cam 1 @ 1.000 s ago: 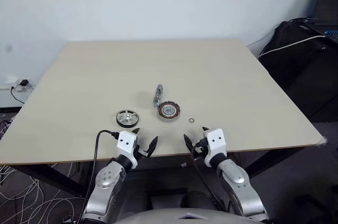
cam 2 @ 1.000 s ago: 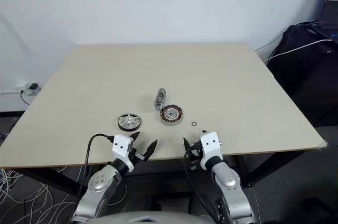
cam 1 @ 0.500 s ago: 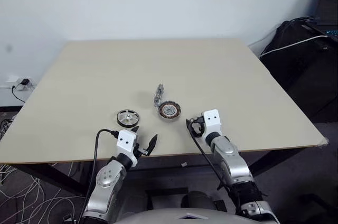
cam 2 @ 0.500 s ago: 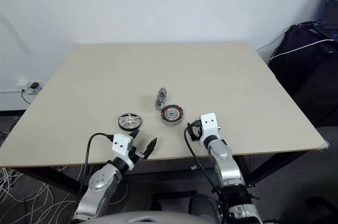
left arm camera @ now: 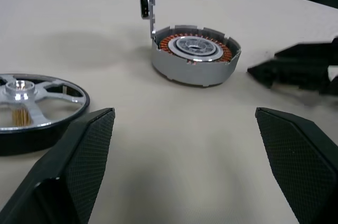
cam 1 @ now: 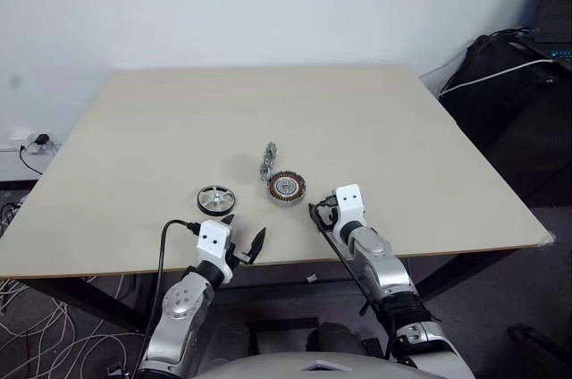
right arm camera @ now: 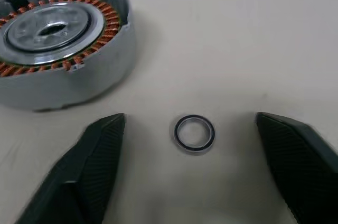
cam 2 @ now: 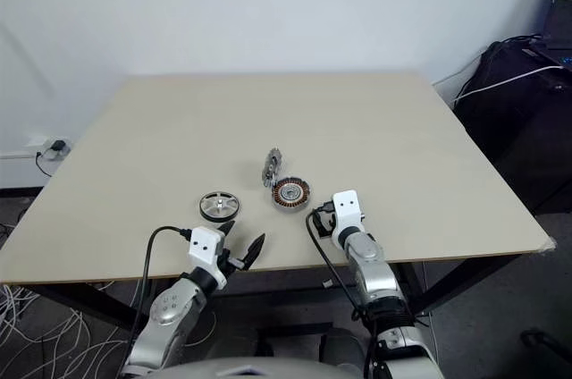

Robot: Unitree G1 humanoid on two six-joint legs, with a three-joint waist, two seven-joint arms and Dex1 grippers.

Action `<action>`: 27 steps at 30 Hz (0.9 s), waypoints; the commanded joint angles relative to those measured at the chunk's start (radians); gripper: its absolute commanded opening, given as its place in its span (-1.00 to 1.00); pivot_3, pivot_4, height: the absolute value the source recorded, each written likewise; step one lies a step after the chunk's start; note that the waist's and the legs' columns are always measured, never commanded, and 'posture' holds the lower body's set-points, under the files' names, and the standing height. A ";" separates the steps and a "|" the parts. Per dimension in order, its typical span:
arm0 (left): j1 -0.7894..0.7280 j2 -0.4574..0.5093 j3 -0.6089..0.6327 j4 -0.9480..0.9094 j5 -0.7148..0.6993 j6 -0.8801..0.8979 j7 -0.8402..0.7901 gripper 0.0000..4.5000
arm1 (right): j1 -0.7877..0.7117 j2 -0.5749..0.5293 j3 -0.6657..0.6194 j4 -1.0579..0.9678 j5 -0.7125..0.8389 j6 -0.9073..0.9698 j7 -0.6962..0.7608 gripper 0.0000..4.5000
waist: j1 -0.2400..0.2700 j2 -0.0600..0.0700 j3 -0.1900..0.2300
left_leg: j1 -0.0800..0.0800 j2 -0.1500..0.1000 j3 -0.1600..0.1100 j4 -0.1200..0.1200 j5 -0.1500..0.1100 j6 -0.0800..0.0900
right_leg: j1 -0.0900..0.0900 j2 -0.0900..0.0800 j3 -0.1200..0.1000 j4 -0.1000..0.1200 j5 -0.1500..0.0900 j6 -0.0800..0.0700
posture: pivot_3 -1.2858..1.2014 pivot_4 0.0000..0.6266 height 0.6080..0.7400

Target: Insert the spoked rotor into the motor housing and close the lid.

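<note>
- The right gripper (right arm camera: 190, 168) has its two black fingers spread, straddling a tiny loose metal ring (right arm camera: 194, 133) on the table, probably to pick it up.
- The left gripper (left arm camera: 187, 168) is spread wide too and holds nothing, waiting at the table's near edge.
- The round copper-wound motor housing (cam 1: 286, 187) sits centre frame, its thin silvery lid (cam 1: 267, 161) standing upright, so the cavity is open.
- The silver spoked rotor (cam 1: 215, 199) lies flat, lower left of the housing.
- The head views hide the ring behind the right wrist.
</note>
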 commanded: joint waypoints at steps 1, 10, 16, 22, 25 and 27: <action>-0.007 -0.002 -0.005 -0.059 0.010 0.007 0.007 1.00 | -0.024 0.011 0.002 -0.003 -0.006 -0.024 -0.005 0.43 | -0.001 0.000 0.000 | 0.000 0.000 0.000 0.000 0.000 -0.001 | 0.000 0.000 0.000 0.000 0.000 0.000 | 0.03 -1.00 1.00; -0.005 -0.005 -0.008 -0.085 0.012 0.029 0.014 1.00 | -0.024 0.014 -0.002 -0.003 -0.006 -0.022 -0.008 -0.69 | 0.000 0.001 -0.001 | 0.000 0.000 0.000 0.000 0.000 -0.001 | 0.000 0.000 0.000 0.000 0.000 0.000 | 0.03 -1.00 1.00; -0.001 -0.005 -0.012 -0.111 0.011 0.048 0.019 1.00 | 0.021 0.012 0.018 -0.103 -0.006 -0.016 0.009 -0.69 | 0.001 0.002 -0.001 | 0.000 0.000 0.000 0.000 0.000 -0.001 | 0.000 0.000 0.000 0.000 0.000 0.000 | 0.03 -1.00 1.00; 0.003 -0.005 -0.012 -0.126 0.006 0.063 0.023 1.00 | 0.060 0.020 0.064 -0.346 0.001 0.015 0.029 -0.69 | -0.001 0.003 -0.001 | 0.000 0.000 0.000 0.000 -0.001 -0.001 | 0.000 0.000 0.001 0.000 0.000 0.000 | 0.03 -1.00 1.00; 0.002 -0.004 -0.015 -0.128 0.004 0.068 0.019 1.00 | 0.039 0.028 0.100 -0.377 -0.010 0.052 0.045 -0.69 | 0.000 0.003 -0.001 | 0.001 0.001 0.000 0.000 -0.001 -0.002 | 0.000 0.001 0.000 0.001 0.000 0.000 | 0.03 -1.00 1.00; 0.000 -0.004 -0.016 -0.125 0.004 0.069 0.018 1.00 | 0.015 0.033 0.124 -0.358 -0.020 0.063 0.055 -0.69 | 0.000 0.003 -0.001 | 0.001 0.001 0.000 0.000 -0.001 -0.002 | 0.000 0.001 0.000 0.001 0.000 0.000 | 0.03 -1.00 1.00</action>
